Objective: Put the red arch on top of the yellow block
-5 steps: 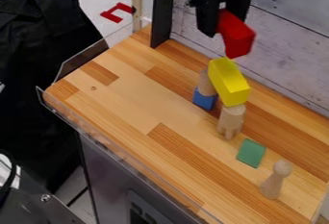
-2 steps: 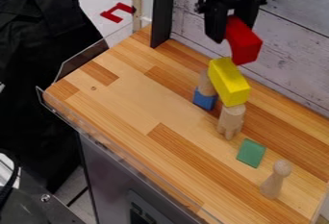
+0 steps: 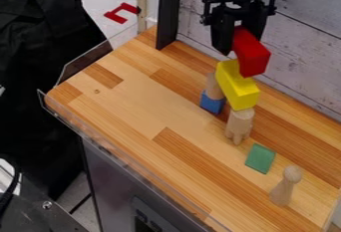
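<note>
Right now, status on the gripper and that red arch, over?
Black two-finger gripper shut on red arch block. Arch overlaps yellow block's far end in view; contact unclear. Nothing visibly blocking.

No legible text, partial pale marks on dark panel

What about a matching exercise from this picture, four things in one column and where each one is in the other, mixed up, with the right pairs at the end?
Column one
1. green block
2. red arch
3. blue block
4. yellow block

Column two
A. under a wooden cylinder
B. on top of the wooden piece with legs
C. flat on the worktop, near the round-headed peg
D. held in the tool

Right pairs: 1-C, 2-D, 3-A, 4-B
</note>
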You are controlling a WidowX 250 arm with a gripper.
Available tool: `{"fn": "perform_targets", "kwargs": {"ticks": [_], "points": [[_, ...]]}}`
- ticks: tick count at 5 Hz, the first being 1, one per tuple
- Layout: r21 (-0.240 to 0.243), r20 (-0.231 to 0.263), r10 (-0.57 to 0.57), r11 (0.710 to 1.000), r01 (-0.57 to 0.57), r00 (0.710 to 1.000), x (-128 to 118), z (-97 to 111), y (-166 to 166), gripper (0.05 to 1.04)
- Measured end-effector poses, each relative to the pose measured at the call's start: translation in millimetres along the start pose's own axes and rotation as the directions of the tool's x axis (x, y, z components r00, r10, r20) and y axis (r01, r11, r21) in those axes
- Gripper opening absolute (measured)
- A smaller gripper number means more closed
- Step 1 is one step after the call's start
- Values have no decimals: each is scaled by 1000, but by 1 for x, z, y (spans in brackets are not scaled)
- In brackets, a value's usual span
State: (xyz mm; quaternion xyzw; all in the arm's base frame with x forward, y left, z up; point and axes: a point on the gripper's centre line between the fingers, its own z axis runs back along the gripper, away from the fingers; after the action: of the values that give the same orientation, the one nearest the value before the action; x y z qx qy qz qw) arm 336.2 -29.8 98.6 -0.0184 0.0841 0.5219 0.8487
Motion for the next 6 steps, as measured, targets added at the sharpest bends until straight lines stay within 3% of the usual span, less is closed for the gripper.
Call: {"fn": "perform_targets", "kwargs": {"ticks": [6], "points": [[13, -6, -26, 1000, 26, 1000, -8, -12, 2, 599]]}}
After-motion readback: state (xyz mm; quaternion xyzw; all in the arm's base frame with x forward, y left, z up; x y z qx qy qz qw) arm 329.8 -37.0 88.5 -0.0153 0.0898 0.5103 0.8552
